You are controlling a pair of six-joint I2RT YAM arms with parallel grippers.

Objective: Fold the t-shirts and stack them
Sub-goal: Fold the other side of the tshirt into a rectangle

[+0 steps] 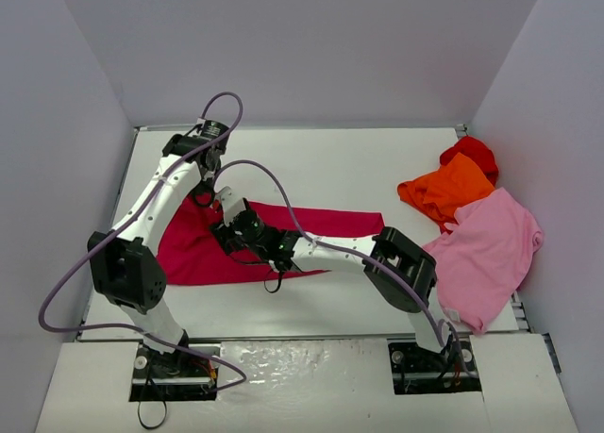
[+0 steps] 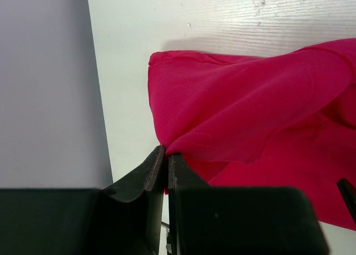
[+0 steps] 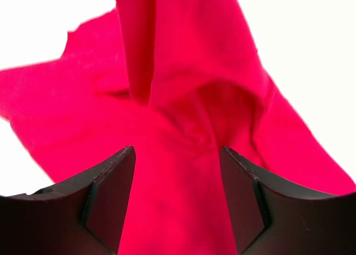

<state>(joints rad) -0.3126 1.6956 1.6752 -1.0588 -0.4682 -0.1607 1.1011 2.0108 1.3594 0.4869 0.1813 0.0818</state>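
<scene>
The desk (image 1: 330, 159) is a white board, and my left wrist view shows faint grain and a few small scuffs on its surface (image 2: 250, 16). Plain grey panels close it in: a back wall (image 1: 302, 46), a left wall (image 1: 47, 169) and a right wall (image 1: 557, 122). My two bases are bolted to a separate white strip (image 1: 311, 376) along the near edge. A purple cable (image 1: 222, 103) loops over my left arm, and another runs along my right arm.

The crimson t-shirt (image 1: 330, 221) lies spread across the middle-left of the desk, one part pulled up into folds. My left tool (image 1: 202, 197) is at its far left part. Its fingers are pressed together (image 2: 167, 152) and pinch a stitched edge of the crimson cloth (image 2: 250, 99), which lifts in a ridge from the desk. My right tool (image 1: 232, 233) reaches in from the right, over the same shirt and near the left one. Its fingers are spread wide (image 3: 177, 155) with crimson cloth (image 3: 183, 71) filling the gap below. I cannot tell whether the pads touch it.

On the right side the orange t-shirt (image 1: 448, 190) lies crumpled, with the bright red t-shirt (image 1: 472, 153) bunched behind it near the far corner. The light pink t-shirt (image 1: 486, 254) is spread out nearer, touching the orange one and reaching the desk's right edge.
</scene>
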